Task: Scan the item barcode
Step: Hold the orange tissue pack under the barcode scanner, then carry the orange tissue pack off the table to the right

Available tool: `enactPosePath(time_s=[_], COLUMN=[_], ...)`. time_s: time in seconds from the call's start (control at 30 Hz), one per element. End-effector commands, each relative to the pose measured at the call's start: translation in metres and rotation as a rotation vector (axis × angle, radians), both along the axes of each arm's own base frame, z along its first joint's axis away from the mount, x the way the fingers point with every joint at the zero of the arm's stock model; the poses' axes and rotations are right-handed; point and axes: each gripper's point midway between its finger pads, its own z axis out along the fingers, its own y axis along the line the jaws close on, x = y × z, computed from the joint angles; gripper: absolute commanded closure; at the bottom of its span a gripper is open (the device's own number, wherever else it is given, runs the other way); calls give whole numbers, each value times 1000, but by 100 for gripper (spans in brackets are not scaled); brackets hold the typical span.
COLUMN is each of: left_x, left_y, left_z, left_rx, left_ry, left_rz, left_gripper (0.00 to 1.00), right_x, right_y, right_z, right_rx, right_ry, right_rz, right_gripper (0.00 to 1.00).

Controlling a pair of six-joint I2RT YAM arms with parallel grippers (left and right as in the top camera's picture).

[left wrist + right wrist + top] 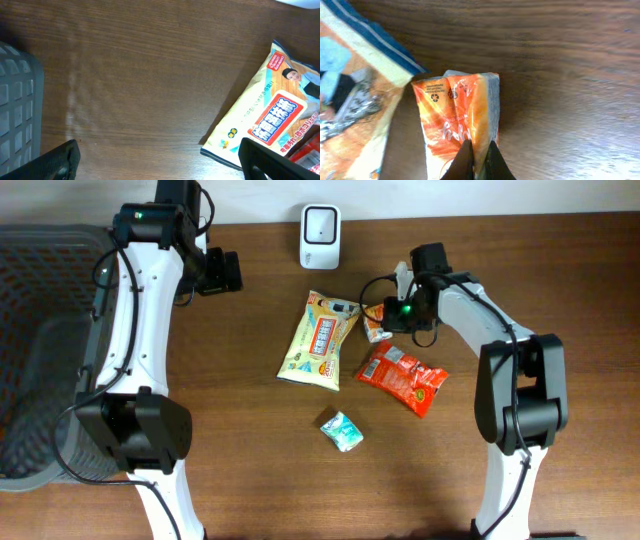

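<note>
Pinching a fold of the small orange packet (pixel 455 115), the right pincer (pixel 477 159) has its 2 fingers clamped together on the wrapper. The packet lies on the table (pixel 570 75), touching the yellow bag (pixel 350 95) beside that pincer. The white scanner (pixel 320 223) stands well apart from it. The left pincer (pixel 159 150) hangs wide apart, gripping nothing, with the yellow bag near 1 finger.

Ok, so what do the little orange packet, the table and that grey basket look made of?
The small orange packet: thin glossy plastic film, going by its sheen and the crease where the right gripper pinches it.
The table: matte dark wood grain; solid wood or laminate, cannot tell.
The grey basket: probably moulded plastic, with an open lattice wall.
</note>
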Motion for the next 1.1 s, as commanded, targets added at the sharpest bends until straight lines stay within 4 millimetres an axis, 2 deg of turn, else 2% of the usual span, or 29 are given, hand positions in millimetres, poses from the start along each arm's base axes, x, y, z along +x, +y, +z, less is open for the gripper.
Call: enactPosePath(time_s=[0.0, 0.03, 0.17, 0.2, 0.27, 0.3, 0.33, 0.37, 0.43, 0.5, 0.6, 0.7, 0.8, 0.87, 0.9, 0.93, 0.97, 1.0, 1.03, 1.07], left_x=[0, 0, 0, 0, 0, 0, 0, 0, 0, 0, 0, 0, 0, 0, 0, 0, 0, 0, 0, 0], left_y=[1, 1, 1, 1, 1, 1, 1, 1, 1, 1, 1, 1, 1, 1, 1, 1, 1, 1, 1, 1], left_z=[8, 8, 8, 8, 8, 8, 8, 8, 8, 8, 8, 8, 8, 8, 8, 8, 8, 8, 8, 8], left_rx=[2, 2, 2, 2, 2, 2, 2, 2, 2, 2, 2, 2, 2, 2, 2, 2, 2, 2, 2, 2], left_ry=[-20, -20, -20, -20, -20, -20, -20, -20, -20, -20, -20, -20, -20, -20, -20, -20, -20, -20, -20, -20], left_rz=[12, 12, 12, 12, 12, 12, 12, 12, 12, 12, 12, 12, 12, 12, 12, 12, 12, 12, 12, 12], left_gripper=[1, 1, 1, 1, 1, 1, 1, 1, 1, 1, 1, 1, 1, 1, 1, 1, 1, 1, 1, 1], right_x=[13, 23, 69, 81, 111, 120, 138, 149, 163, 178, 182, 175, 174, 180, 184, 189, 191, 192, 190, 185], right_y=[12, 11, -36, -36, -3, 8, 25, 34, 55, 85, 109, 136, 137, 120, 104, 77, 57, 2, -38, -83], right_z=[23, 46, 129, 142, 164, 168, 173, 172, 167, 158, 133, 132, 132, 145, 160, 184, 200, 225, 231, 228], right_rx=[63, 32, -420, -483, -524, -534, -560, -560, -534, -586, -686, -704, -722, -736, -749, -734, -704, -623, -588, -556], right_ry=[-19, -72, -346, -428, -631, -693, -804, -859, -950, -1090, -1160, -1217, -1218, -1199, -1192, -1187, -1182, -1127, -1067, -984], right_rz=[-11, -14, -176, -188, -57, -16, 45, 60, 88, 205, 363, 493, 507, 351, 245, 104, 8, -179, -278, -371], right_gripper=[96, 96, 96, 96, 96, 96, 96, 96, 96, 96, 96, 96, 96, 96, 96, 96, 96, 96, 96, 96])
